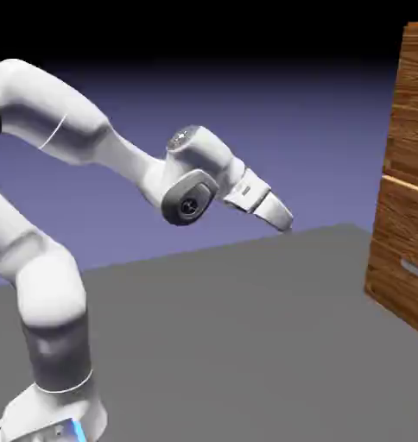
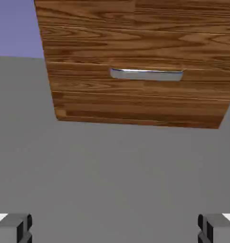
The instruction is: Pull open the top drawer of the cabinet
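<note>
And there the cabinet was seen at the right edge of the exterior view, its top drawer placed at upper right. The gripper was held well apart from it, tilted downward, right of centre, its fingers spread wide! In the hand view, a grey handle (the lower one, that was) was shown above centre.

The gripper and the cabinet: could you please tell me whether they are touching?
Apart: the exterior view shows backdrop and table between the gripper and the cabinet.
</note>
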